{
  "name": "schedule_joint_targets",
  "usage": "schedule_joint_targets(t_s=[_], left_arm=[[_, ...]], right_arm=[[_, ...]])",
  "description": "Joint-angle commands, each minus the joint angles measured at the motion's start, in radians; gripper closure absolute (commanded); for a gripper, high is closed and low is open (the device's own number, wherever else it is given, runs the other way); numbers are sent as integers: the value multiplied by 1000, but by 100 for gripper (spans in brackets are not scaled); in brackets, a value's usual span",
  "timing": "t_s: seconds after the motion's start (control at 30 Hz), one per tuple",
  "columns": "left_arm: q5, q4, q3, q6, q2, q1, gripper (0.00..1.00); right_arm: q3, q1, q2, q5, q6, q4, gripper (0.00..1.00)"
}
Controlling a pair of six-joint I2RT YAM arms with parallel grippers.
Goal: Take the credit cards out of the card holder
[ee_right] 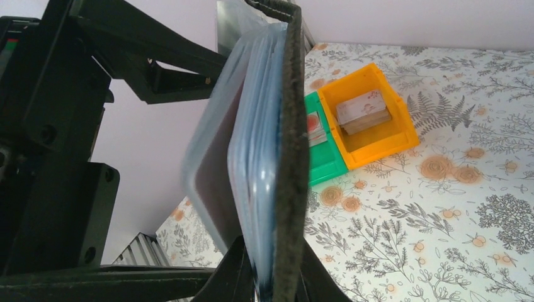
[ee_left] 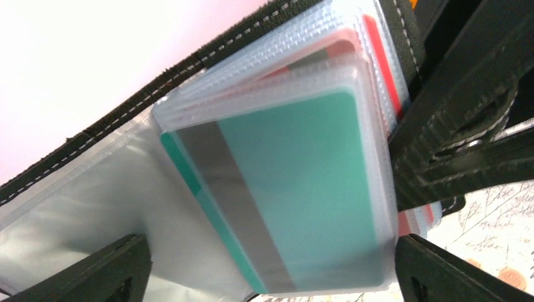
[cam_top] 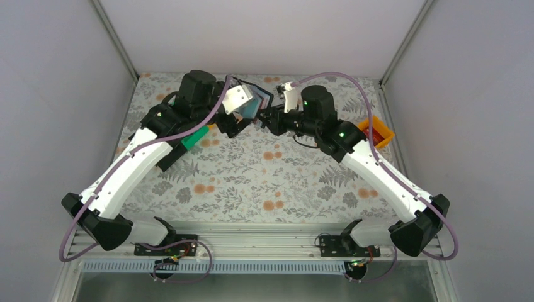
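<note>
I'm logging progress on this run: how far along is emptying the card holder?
Partway, it seems: a card stack lies in the orange tray, a red-marked card in the green tray. In hand: the right gripper clamps the card holder held up, the left gripper open around its sleeves. Left: the teal card and red cards sit in sleeves.

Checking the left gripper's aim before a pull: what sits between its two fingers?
The left wrist view shows the card holder's clear sleeves between the open left gripper's fingers, the front sleeve holding a green card with a grey stripe.
</note>
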Motion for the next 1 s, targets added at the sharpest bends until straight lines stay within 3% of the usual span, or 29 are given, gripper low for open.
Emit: schedule_joint_targets(t_s=[0.0, 0.1, 0.27, 0.47, 0.97], left_arm=[[33, -27, 19, 27, -20, 13, 1], [74, -50, 10, 71, -37, 13, 0], [15, -82, -21, 157, -53, 9, 0], [-34, -103, 37, 132, 14, 2, 2], [44, -118, 72, 122, 45, -2, 0]], right_arm=[[7, 10, -42, -29, -16, 22, 96], [11, 7, -41, -40, -12, 22, 96], [20, -12, -33, -68, 15, 23, 96], [32, -15, -21, -113, 28, 26, 96], [30, -16, -25, -123, 30, 30, 96]])
